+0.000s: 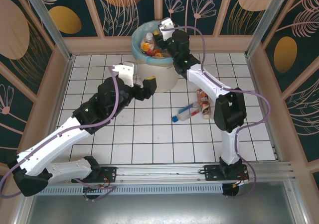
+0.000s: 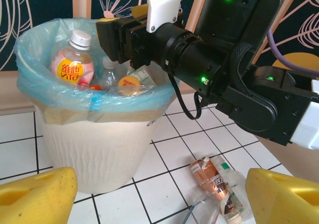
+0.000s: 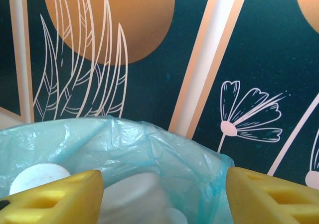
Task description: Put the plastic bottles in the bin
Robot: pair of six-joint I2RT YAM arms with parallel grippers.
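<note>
The bin [image 1: 158, 73], off-white with a light blue bag, stands at the back of the tiled floor. Several plastic bottles lie in it, among them a pink one [image 2: 72, 64] and an orange-capped one [image 2: 128, 84]. My right gripper [image 1: 160, 35] hangs over the bin's rim, open, with nothing between its yellow fingers [image 3: 50, 199]; the bag [image 3: 149, 149] and a white cap [image 3: 40, 176] lie below it. My left gripper [image 2: 159, 199] is open and empty in front of the bin [image 2: 99, 149]. A brown bottle [image 2: 205, 176] and a clear one [image 2: 234, 194] lie on the floor.
In the top view, the brown bottle [image 1: 203, 99] and a clear blue-capped bottle [image 1: 183, 114] lie right of the bin, beside the right arm's elbow. Wooden walls and metal posts enclose the floor. The right arm [image 2: 214, 59] reaches across above the bin.
</note>
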